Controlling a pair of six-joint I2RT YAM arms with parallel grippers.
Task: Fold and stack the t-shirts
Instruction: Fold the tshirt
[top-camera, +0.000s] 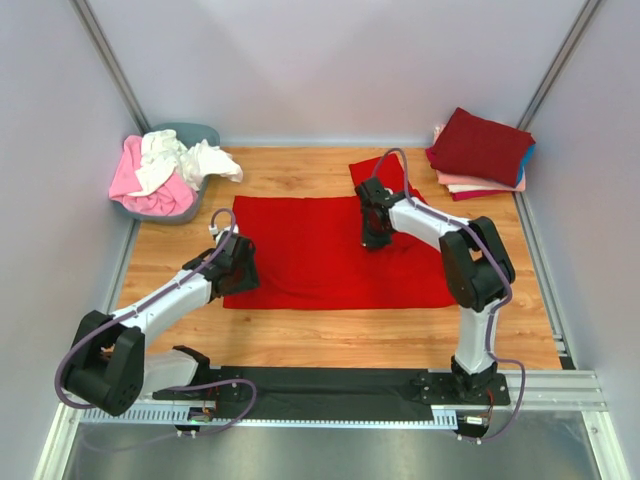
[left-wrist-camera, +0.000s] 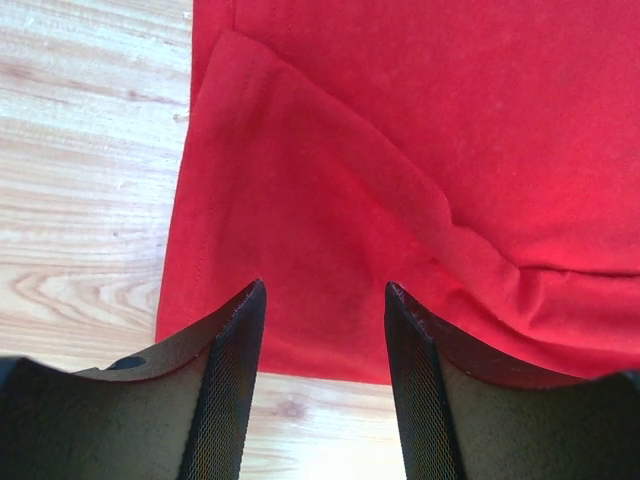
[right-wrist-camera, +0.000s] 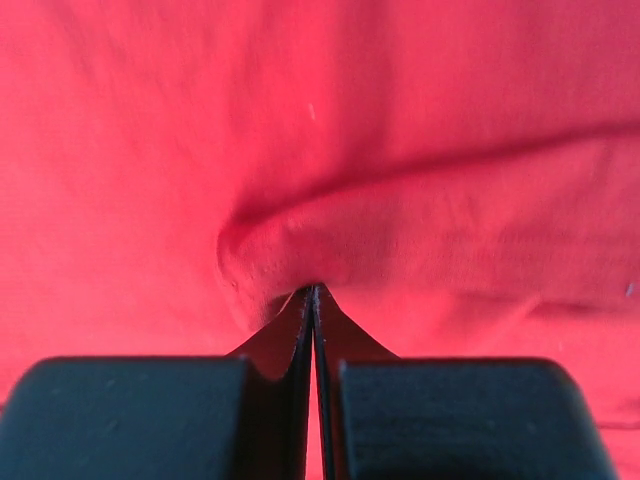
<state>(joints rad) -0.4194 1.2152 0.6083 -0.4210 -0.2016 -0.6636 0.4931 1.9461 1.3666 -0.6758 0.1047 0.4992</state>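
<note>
**Red shirt flat, one ridge pinched up**

The bright red shirt (top-camera: 320, 255) lies spread across the middle of my table, a sleeve (left-wrist-camera: 300, 220) sticking out at its back right. My right claw (right-wrist-camera: 313, 292) pinches up a small ridge of its cloth. Far right sits a folded stack (top-camera: 480, 148), dark red on top, with blue and pink edges below. Far left, pink and white shirts (top-camera: 165, 172) lie crumpled in a heap.

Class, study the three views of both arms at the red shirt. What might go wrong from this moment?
1. The right gripper pinches only a small pucker of the bright red t-shirt at its very tips, so the cloth may slip out on lifting.
2. The left gripper stands open over the shirt's left edge and holds nothing. If the right pulls alone, the shirt could bunch or skew.
</note>
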